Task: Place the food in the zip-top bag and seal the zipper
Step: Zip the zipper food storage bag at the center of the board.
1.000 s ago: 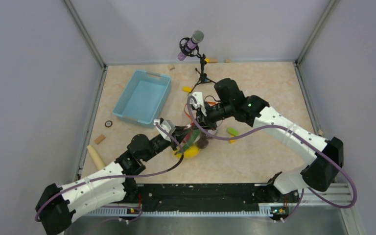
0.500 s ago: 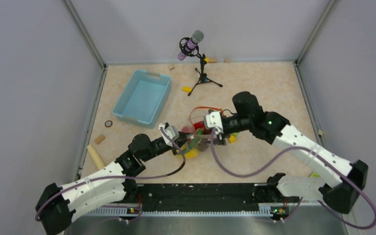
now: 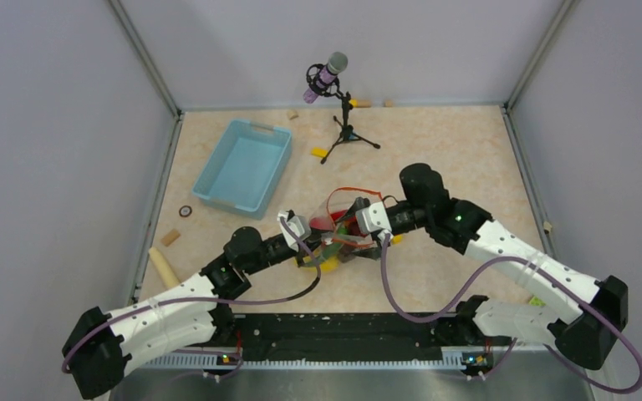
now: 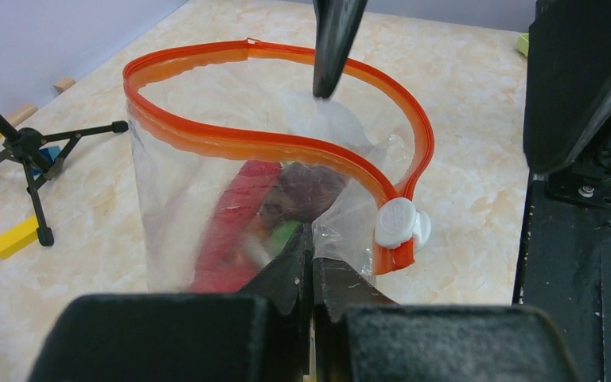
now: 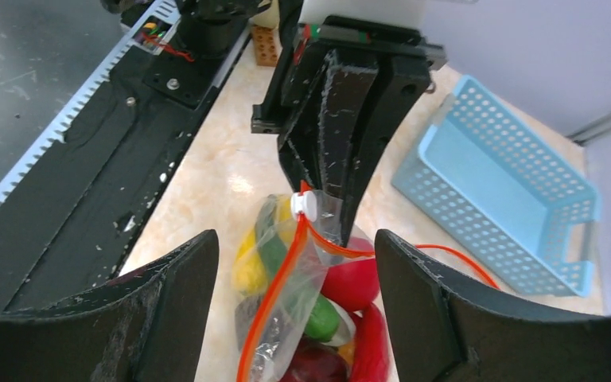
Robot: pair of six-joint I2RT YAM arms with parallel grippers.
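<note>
The zip-top bag (image 3: pixel 344 224) stands mid-table with its mouth open. Its orange-red zipper (image 4: pixel 286 147) curves round the mouth to a white slider (image 4: pixel 398 221). The food is inside: yellow banana (image 5: pixel 248 267), green piece (image 5: pixel 318 318), red tomato (image 5: pixel 354 282), red chili (image 4: pixel 231 223) and dark brown piece (image 4: pixel 306 187). My left gripper (image 4: pixel 312 239) is shut on the clear plastic just below the slider. Right above the mouth, my right gripper (image 5: pixel 296 239) is open, its fingers on either side of the zipper without touching it.
A light-blue basket (image 3: pixel 245 165) sits at the back left. Behind the bag stands a microphone on a tripod (image 3: pixel 334 83), with a yellow block (image 3: pixel 319 152) beside it. Wooden pieces (image 3: pixel 164 267) lie at the left edge. A black rail (image 3: pixel 343 330) runs along the near edge.
My left gripper has shut on the bag's plastic. My right gripper has let go, opened wide and moved toward the near side over the bag's mouth.
</note>
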